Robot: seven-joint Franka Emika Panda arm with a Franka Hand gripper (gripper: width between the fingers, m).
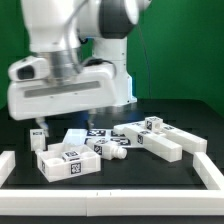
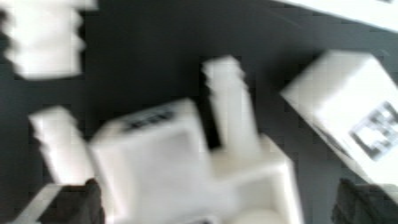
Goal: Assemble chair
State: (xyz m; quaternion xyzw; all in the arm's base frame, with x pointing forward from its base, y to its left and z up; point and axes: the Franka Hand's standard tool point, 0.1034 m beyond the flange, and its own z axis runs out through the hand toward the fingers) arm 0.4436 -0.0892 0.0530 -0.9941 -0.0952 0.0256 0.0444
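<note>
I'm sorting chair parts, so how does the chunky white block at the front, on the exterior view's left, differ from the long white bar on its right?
The chunky block is short and thick; the long bar is slim and stretched out. The block sits about square to the camera, tag facing forward; the bar lies at a slant. Both are matte white and rest flat on the black table.
</note>
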